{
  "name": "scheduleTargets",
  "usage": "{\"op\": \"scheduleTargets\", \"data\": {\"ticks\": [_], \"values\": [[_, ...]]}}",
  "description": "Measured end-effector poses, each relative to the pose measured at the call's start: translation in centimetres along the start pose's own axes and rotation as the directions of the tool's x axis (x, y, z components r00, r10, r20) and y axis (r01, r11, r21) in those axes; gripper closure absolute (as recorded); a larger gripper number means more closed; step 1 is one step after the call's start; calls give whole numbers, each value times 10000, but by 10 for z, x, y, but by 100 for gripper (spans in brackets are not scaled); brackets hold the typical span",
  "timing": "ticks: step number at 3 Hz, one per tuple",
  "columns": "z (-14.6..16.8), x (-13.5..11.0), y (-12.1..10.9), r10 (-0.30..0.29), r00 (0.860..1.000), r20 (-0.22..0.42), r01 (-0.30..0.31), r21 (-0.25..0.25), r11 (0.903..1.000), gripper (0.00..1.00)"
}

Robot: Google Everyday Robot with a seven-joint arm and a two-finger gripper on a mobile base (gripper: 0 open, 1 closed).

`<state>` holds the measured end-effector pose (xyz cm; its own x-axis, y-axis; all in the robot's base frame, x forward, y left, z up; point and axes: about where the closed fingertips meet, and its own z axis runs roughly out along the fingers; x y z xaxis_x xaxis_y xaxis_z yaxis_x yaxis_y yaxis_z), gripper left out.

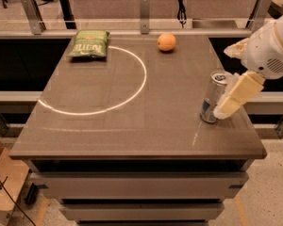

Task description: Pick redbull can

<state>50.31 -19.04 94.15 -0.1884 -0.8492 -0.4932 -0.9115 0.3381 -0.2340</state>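
Standing redbull can (pixel 210 99), end effector (pixel 228 106) just beside

arm (pixel 273 41): we saw it enter from the right edge of the view, its white rounded housing held high.
gripper (pixel 230 100): we found it below-left of that housing, pale, slanting down toward the left.

A robot lab: grey table (pixel 170 102) with metal rails (pixel 144 13) behind, pincer (pixel 222 108) at its right edge.
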Motion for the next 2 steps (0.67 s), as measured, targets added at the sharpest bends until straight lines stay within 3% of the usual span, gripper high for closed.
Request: {"op": "scheduleTargets", "data": {"ticks": [1, 2], "values": [[17, 2, -16, 386, 9976, 580, -399, 213, 9990, 0], [27, 12, -28, 695, 9956, 623, -711, 245, 9972, 16]]}}
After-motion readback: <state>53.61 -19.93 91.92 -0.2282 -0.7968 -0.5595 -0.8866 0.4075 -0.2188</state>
